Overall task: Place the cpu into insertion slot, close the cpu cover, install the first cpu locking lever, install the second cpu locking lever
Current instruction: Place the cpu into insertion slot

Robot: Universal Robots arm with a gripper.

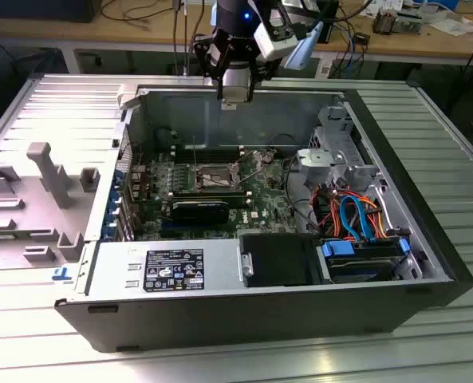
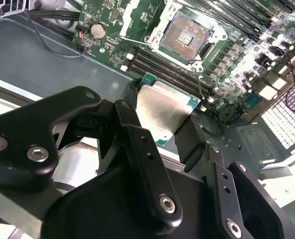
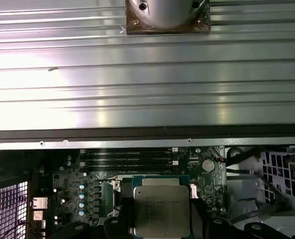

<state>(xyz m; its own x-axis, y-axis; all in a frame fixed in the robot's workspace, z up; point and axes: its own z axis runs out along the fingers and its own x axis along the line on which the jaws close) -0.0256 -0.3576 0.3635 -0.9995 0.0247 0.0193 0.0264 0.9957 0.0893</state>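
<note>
My gripper (image 1: 236,89) hangs above the back wall of the open computer case, shut on the cpu (image 2: 162,107), a flat silver-topped chip with a green edge. In both wrist views the black fingers (image 2: 189,137) clamp the chip's two opposite sides, and the cpu (image 3: 161,209) lies level between them. The insertion slot (image 2: 187,35) sits uncovered on the green board below, its dark contact field showing inside a metal rim. In the exterior view the insertion slot (image 1: 212,177) is in the middle of the board. A silvery plate that looks like the cpu cover (image 2: 135,15) is swung back beside the slot.
Long black memory slots (image 2: 167,67) run beside the socket. The grey case wall (image 2: 33,55) lies under the gripper. A black drive cage (image 1: 276,259), coloured cables (image 1: 352,215) and the power supply (image 1: 168,267) fill the case's near side. A grey fixture plate (image 1: 37,191) lies at the exterior view's left.
</note>
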